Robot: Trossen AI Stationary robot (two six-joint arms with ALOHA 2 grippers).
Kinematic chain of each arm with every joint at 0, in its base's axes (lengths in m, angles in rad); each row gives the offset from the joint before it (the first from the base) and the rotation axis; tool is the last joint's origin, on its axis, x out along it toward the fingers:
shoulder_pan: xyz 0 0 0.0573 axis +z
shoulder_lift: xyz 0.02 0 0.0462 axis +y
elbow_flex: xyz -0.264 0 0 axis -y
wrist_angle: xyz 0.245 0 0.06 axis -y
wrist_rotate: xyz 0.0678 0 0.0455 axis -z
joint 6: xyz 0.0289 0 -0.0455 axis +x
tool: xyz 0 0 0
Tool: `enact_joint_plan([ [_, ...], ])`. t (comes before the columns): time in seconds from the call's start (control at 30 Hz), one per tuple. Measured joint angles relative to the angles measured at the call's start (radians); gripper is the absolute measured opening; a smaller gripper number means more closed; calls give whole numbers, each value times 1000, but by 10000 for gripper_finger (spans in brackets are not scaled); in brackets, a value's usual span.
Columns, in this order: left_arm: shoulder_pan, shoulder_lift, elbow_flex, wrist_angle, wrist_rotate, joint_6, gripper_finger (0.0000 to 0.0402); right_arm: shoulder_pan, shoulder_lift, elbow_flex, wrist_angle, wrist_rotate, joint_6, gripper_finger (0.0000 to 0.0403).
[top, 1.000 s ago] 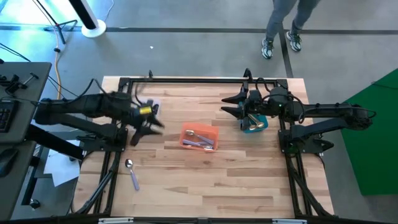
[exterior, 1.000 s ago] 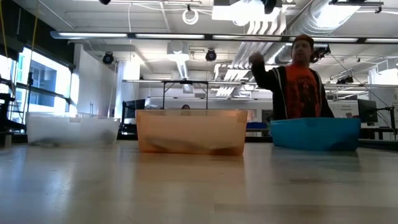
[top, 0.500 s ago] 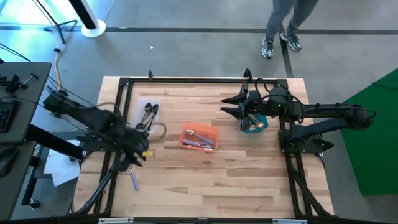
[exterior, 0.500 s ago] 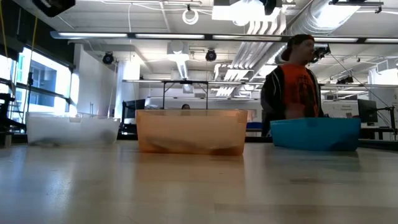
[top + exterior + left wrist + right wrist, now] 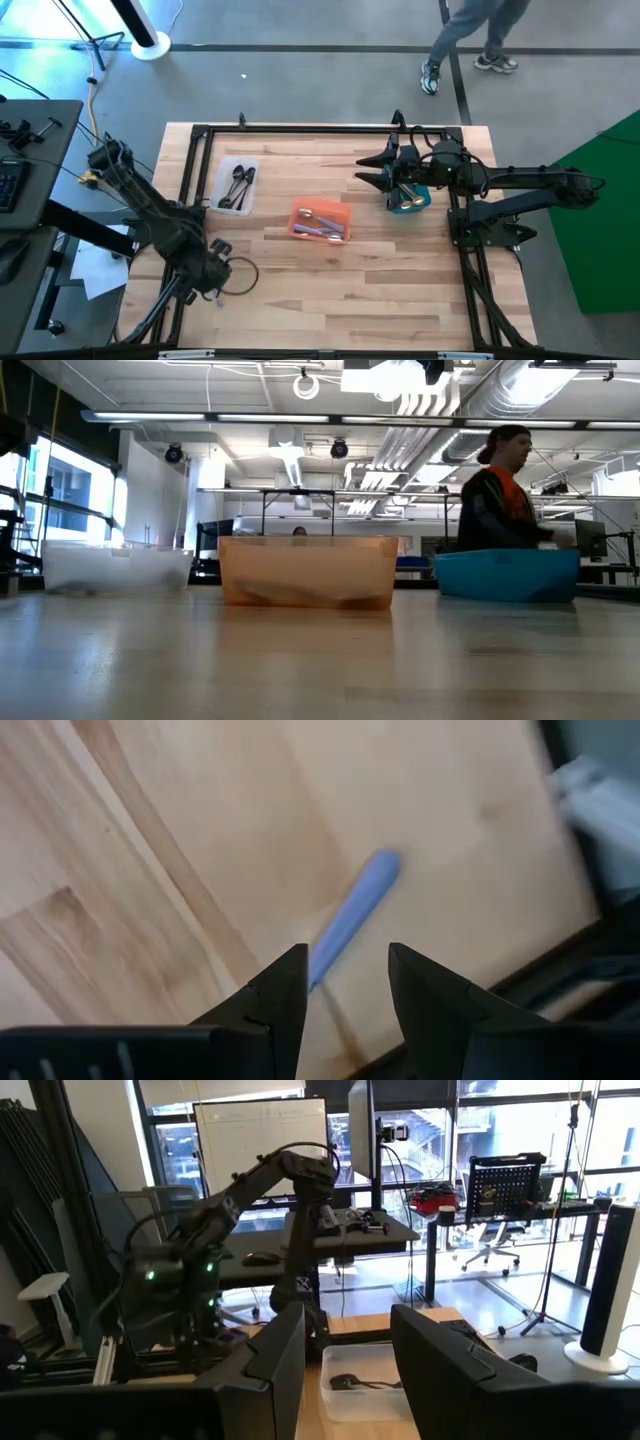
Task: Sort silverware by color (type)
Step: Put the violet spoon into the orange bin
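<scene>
A spoon with a pale lavender handle [image 5: 357,908] lies flat on the wood near the table's near left corner. My left gripper [image 5: 214,282] hangs open just above it, pointing steeply down. In the left wrist view the handle runs up between the two fingers [image 5: 345,982] without touching them. The spoon's bowl is hidden by the gripper. Black spoons lie in the clear bin [image 5: 237,186]. Lavender-handled spoons lie in the orange bin [image 5: 321,222]. Gold spoons lie in the teal bin [image 5: 410,200]. My right gripper [image 5: 368,170] waits open and level above the teal bin.
The three bins stand in a row across the table's far half: clear [image 5: 115,570], orange [image 5: 308,572] and teal [image 5: 507,575]. A black cable loop [image 5: 245,275] hangs beside my left gripper. A person [image 5: 470,35] walks on the floor beyond the far edge. Bare wood [image 5: 350,290] fills the near middle.
My left gripper has swung from beside the clear bin toward the table's near left corner. It has sunk and tipped from nearly level to pointing down over the lavender-handled spoon. The person behind the table has walked toward the right.
</scene>
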Motion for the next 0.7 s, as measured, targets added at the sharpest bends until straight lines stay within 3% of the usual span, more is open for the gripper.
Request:
enact_joint_plan([
  [0.33,-130,103,-86,123,-59,19,131,0,0,0,-16,0,1,134],
  [0.7,-151,163,-144,187,-78,53,131,0,0,0,-44,54,1,134],
])
